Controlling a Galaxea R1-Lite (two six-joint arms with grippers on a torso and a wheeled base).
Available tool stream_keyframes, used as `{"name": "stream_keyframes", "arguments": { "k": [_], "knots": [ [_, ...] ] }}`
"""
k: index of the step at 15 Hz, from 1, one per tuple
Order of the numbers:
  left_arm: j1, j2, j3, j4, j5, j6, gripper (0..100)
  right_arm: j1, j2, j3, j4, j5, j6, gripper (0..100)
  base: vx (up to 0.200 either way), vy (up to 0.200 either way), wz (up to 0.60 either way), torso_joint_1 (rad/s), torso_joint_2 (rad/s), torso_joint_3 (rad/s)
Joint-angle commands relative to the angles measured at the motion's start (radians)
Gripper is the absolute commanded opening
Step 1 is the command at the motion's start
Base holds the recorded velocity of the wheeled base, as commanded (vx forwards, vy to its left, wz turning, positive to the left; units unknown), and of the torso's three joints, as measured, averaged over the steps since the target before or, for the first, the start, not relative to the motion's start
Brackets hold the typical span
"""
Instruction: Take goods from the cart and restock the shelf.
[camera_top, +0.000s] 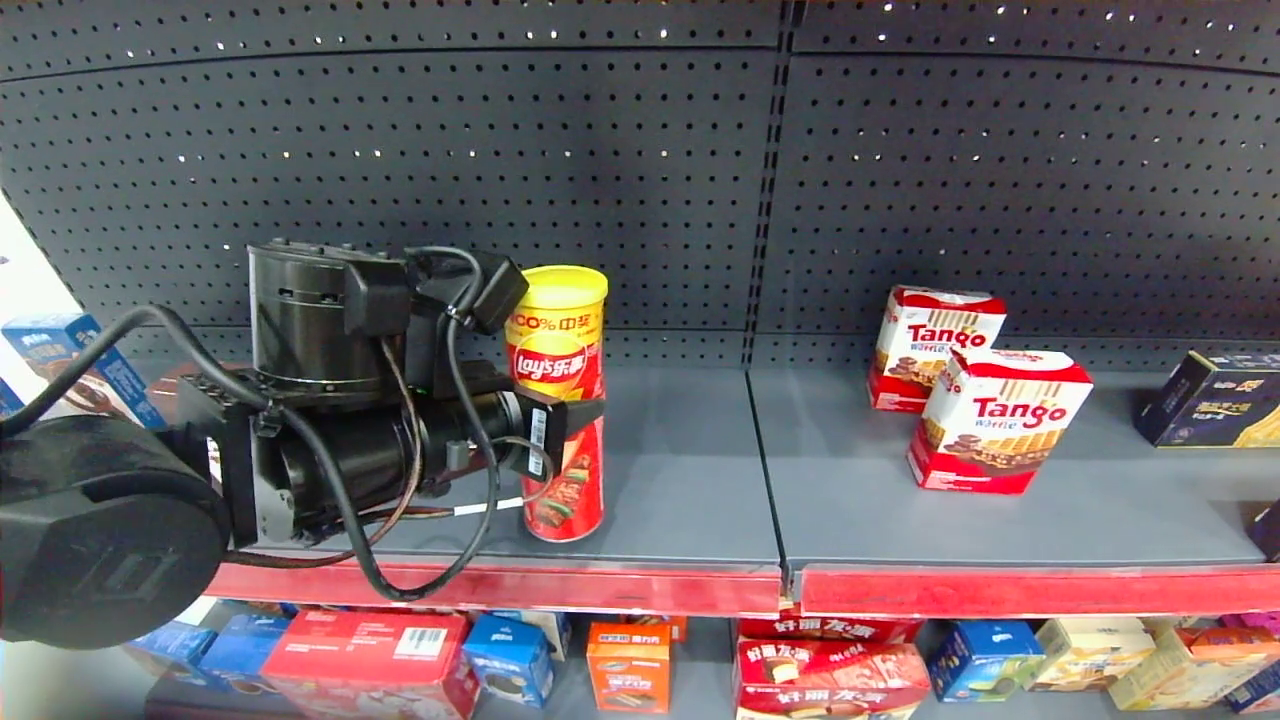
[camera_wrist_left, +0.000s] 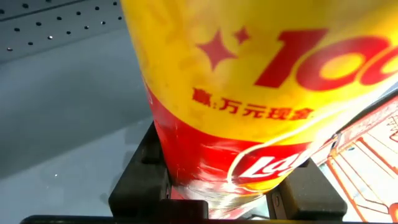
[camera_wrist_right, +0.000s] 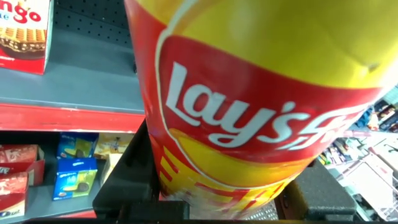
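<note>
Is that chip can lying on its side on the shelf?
No, the chip can stands upright on the grey shelf.

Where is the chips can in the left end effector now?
In the head view, the chips can stands upright on the grey shelf, left section, near the front edge, left of the two wafer boxes.

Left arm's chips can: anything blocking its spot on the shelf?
Nothing visible does. The left gripper holds the chips can upright over bare shelf near the front edge. The wafer boxes stand well to its right, in the next bay.
</note>
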Motion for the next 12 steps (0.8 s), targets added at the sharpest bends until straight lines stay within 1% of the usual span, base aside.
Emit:
{"name": "stream_keyframes", "arguments": {
  "k": [1, 3, 4, 6, 10, 12],
  "knots": [
    [0.007, 0.037, -0.029, -0.001, 0.0, -0.001, 0, 0.002, -0.002, 0.001, 0.0, 0.0, 0.0, 0, 0.0, 0.0, 0.0, 0.0, 0.0, 0.0],
    [0.0, 0.071, -0.074, -0.001, 0.0, -0.001, 0, 0.005, -0.002, 0.003, 0.001, 0.0, 0.0, 0, 0.0, 0.0, 0.0, 0.0, 0.0, 0.0],
    [0.0, 0.071, -0.074, -0.001, 0.0, -0.001, 0, 0.005, -0.002, 0.003, 0.001, 0.0, 0.0, 0, 0.0, 0.0, 0.0, 0.0, 0.0, 0.0],
    [-0.018, 0.108, -0.086, -0.001, 0.0, -0.001, 0, 0.025, 0.001, 0.0, 0.014, -0.002, 0.0, 0, 0.0, 0.0, 0.0, 0.0, 0.0, 0.0],
    [-0.035, 0.145, -0.117, -0.003, 0.004, -0.004, 0, 0.028, 0.002, 0.0, 0.014, -0.002, 0.0, 0, 0.0, 0.0, 0.0, 0.0, 0.0, 0.0],
    [-0.035, 0.154, -0.132, -0.004, 0.005, -0.006, 0, 0.034, 0.007, -0.005, 0.014, -0.002, 0.0, 0, 0.0, 0.0, 0.0, 0.0, 0.0, 0.0]
  ]
}}
